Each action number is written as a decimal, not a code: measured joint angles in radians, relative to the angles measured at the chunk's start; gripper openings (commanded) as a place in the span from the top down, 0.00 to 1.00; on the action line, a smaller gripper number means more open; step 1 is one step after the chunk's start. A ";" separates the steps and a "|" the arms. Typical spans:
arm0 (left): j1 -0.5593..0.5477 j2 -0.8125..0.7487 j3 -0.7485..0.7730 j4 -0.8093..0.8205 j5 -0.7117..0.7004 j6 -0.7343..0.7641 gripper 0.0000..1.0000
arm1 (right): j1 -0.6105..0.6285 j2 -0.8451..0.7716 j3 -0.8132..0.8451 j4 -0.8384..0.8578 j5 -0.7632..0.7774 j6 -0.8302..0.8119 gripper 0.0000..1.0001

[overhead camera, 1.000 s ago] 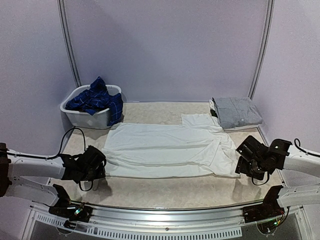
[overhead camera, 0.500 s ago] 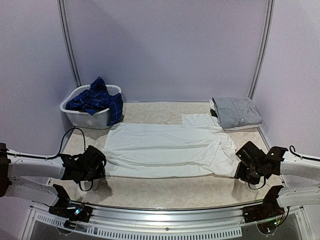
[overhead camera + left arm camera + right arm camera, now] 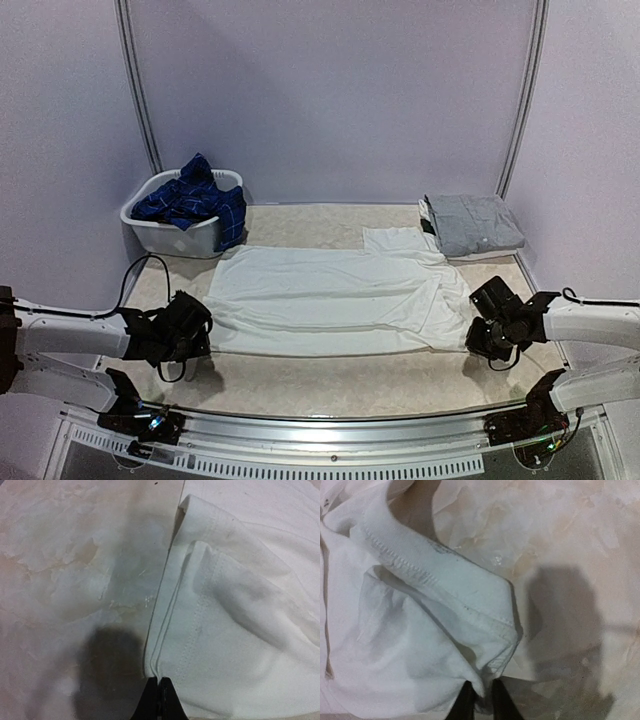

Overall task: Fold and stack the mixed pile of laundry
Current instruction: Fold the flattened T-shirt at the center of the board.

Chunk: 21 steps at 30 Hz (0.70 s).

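**Q:** Where is the piece you're working on?

**A:** The white garment [image 3: 335, 295] lies spread flat on the surface [image 3: 330, 385], its long axis running left to right between my two arms. Each near corner sits right at one end effector, so neither arm is nearer.

**Q:** And the grip?

**A:** My left end effector [image 3: 159, 701] is pinched tight on the hem at the left near corner. My right end effector [image 3: 482, 702] is narrow, with the right near corner's fold between its tips. From here the cloth stretches away from me toward the back, so I judge a fold would carry this near edge that way.

**Q:** What else do you count?

**A:** One white basket [image 3: 150, 235] far left holding a navy plaid shirt [image 3: 195, 200], and one folded grey garment [image 3: 475, 222] far right.
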 measured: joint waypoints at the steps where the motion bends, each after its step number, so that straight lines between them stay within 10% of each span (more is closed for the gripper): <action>1: 0.000 0.000 0.000 0.000 -0.002 0.000 1.00 | -0.002 0.010 0.003 0.012 -0.002 -0.006 1.00; 21: 0.000 -0.087 0.018 -0.129 -0.021 -0.030 1.00 | -0.008 0.015 0.153 -0.262 0.084 -0.010 0.95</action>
